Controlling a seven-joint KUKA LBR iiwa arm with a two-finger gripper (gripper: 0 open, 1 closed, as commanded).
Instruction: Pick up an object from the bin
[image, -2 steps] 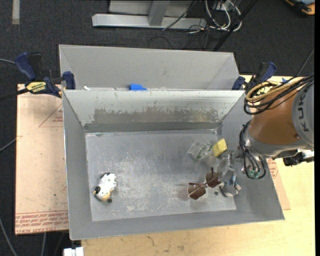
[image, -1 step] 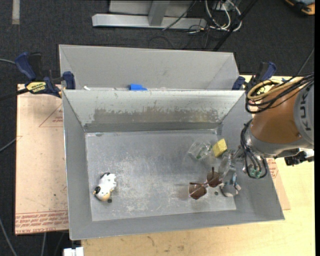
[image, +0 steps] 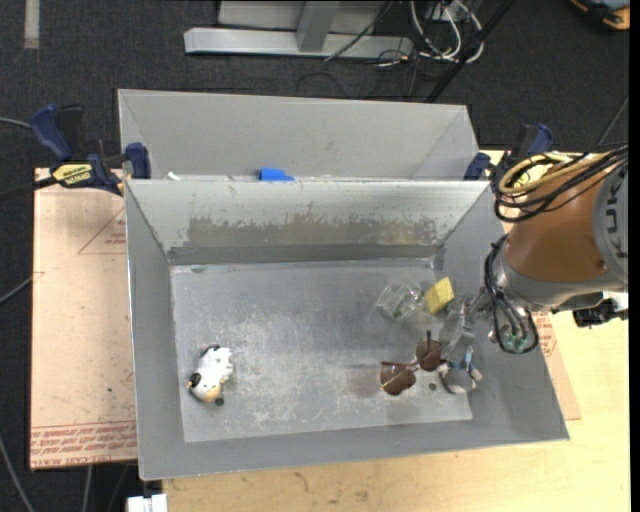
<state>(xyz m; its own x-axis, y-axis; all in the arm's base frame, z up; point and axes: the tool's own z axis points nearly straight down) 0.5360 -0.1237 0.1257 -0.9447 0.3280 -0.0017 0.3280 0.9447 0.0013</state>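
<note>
Orange wrist cover (image: 552, 245) sits highest, right of the yellow block (image: 439, 294). It leans in over the bin (image: 300, 330) wall so the gripper (image: 455, 340) can drop into the clutter just below that block. Gripper tip is low, just below and slightly right of the block. A pair of dark brown sunglasses (image: 430, 352) is touching or nearly touching it on the left, and a grey-blue piece (image: 458, 381) lies right under it. Can't tell how far the gripper is open or whether it has anything; the parts overlap too much. The other lens of the sunglasses is below-left of the block, and a clear plastic piece (image: 398, 301) is just left of it. Likely target is the brown sunglasses or the grey-blue piece, my guess from position only. Everything there crowds toward the sloped right wall, so there's risk of nudging a neighbour or pinching two. A white-and-black toy (image: 210, 374) sits far left of the block, alone, well apart from the gripper.
</note>
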